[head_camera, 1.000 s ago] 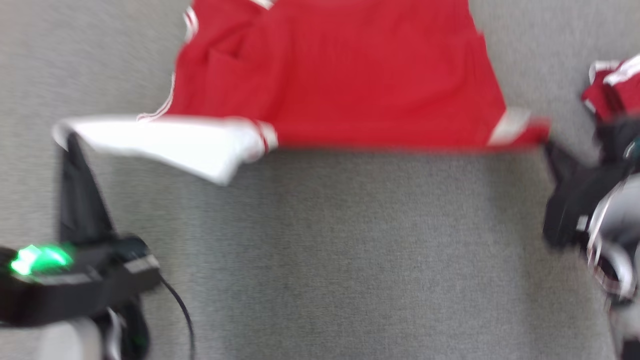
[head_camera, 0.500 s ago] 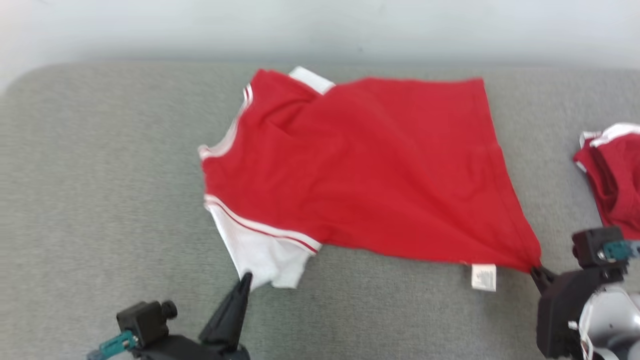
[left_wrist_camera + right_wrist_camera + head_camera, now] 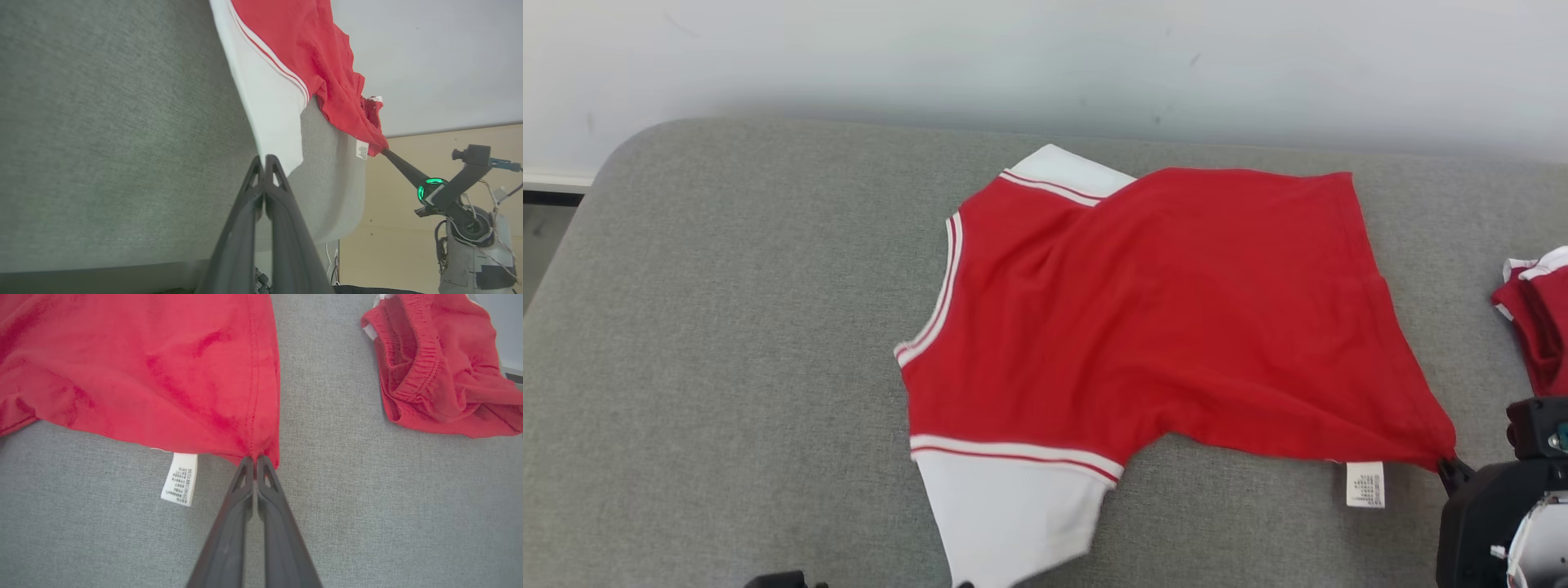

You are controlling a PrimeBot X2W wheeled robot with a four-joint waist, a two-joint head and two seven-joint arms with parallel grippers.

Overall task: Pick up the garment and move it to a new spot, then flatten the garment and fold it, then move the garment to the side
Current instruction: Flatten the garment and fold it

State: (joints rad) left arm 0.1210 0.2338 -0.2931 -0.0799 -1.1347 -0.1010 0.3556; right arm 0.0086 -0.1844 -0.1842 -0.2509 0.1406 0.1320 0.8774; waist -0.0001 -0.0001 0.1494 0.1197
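- The garment (image 3: pixel 1176 327), a red shirt with white sleeves, lies spread on a grey cushion (image 3: pixel 727 327). It covers the middle and right part, reaching from close to the far edge towards the near edge.
- One white sleeve (image 3: pixel 1066 167) peeks out at the far edge side. The other sleeve (image 3: pixel 1013 514) points to the near edge, joined to the red body by red-and-white striped trim.
- The striped neckline faces the cushion's left edge; the hem faces its right edge.
- The right hand (image 3: pixel 255 459) has its two dark fingers pressed together on the near hem corner of the garment. The red cloth is drawn to a point there, with creases fanning away from it.
- A small white label (image 3: pixel 179 478) hangs from the hem just beside that pinched corner, in the air above the grey cover.
- The left hand (image 3: pixel 264 160) also has its fingers closed tight. Their tips pinch the outer edge of the near white sleeve, which runs straight and taut up from them.
- A second red piece of clothing (image 3: pixel 441 375) with white trim lies crumpled near the right edge, apart from the garment.
- A pale wall (image 3: pixel 1045 57) stands behind the far edge.
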